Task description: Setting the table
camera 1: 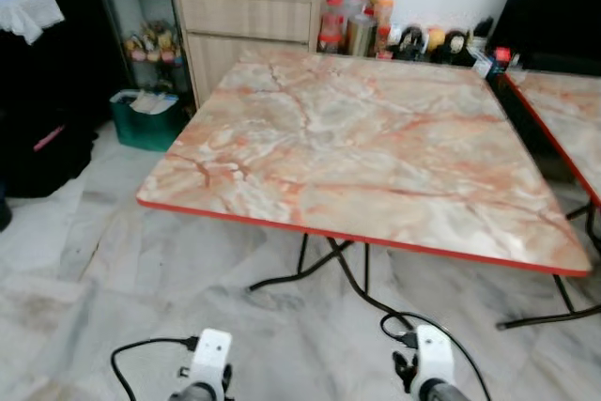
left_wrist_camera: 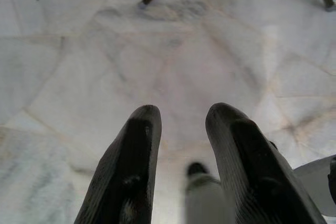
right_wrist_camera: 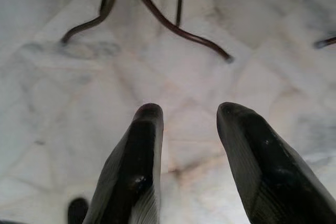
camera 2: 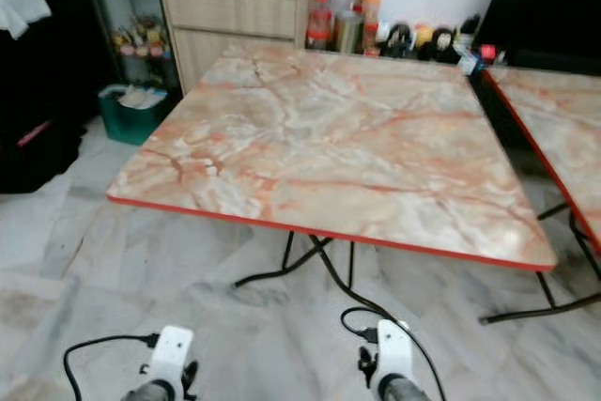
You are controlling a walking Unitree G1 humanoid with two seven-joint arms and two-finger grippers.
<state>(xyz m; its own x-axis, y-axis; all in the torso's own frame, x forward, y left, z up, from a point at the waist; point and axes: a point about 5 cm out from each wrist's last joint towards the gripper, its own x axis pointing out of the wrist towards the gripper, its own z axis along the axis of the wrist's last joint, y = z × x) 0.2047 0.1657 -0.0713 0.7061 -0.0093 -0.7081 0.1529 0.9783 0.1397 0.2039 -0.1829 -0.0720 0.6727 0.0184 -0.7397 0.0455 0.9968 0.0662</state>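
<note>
- The surface (camera 1: 376, 147), a folding table with a marbled pink top and a red edge, stands straight ahead of the robot, and nothing is seen lying on it.
- A second surface (camera 1: 568, 115) of the same pattern stands just to the right, cut off by the frame edge.
- The left gripper (left_wrist_camera: 181, 116) is held low over the marble floor (left_wrist_camera: 79, 51) with its fingers moderately parted, and nothing is held between them.
- The right gripper (right_wrist_camera: 189, 114) is likewise pointed at the floor, fingers parted, with nothing in its grasp.
- The step in hand is judged to be the very start: no tableware has been fetched, so things to set must first be found.
- For this to go well, the arms are best kept low and tucked while the robot turns, so that the red edge and the dark metal legs (right_wrist_camera: 157, 14) are not struck.
- The far wall is the likeliest place to search: a wooden cabinet (camera 1: 246, 30) at the far left and a row of jars and bottles (camera 1: 362, 21) beside it.
- What the jars hold cannot be made out, and no plates or cutlery can be told among the small items.
- A green bin (camera 1: 146, 119) stands on the floor near the cabinet; its contents are unclear.
- A blurred pale shape lies between the left fingers, low in the wrist view, and cannot be identified.
</note>
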